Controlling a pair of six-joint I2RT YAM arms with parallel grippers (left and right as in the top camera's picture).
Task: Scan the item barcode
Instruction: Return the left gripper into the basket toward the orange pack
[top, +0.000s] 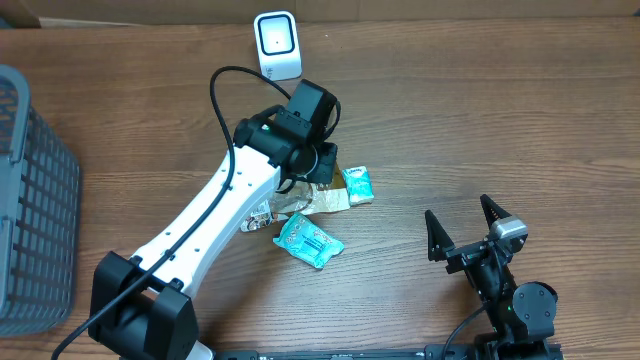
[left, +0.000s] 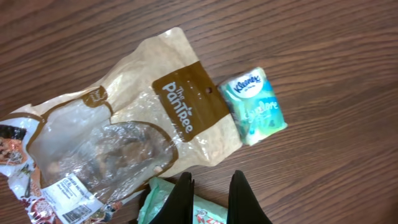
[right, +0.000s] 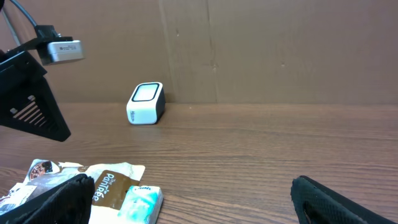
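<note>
Wooden table (left: 348, 50) bears Pantrée pouch (left: 180, 106) beside Kleenex pack (left: 254, 106).

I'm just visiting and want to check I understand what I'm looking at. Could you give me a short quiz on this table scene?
1. True or false: the white scanner stands apart from the brown Pantree bag.
2. Which thing lies right beside that bag? A) Kleenex pack B) mug C) banana
3. Left or right: which side's gripper has its fingers spread wide apart?
Key: 1 true. 2 A. 3 the right gripper.
</note>
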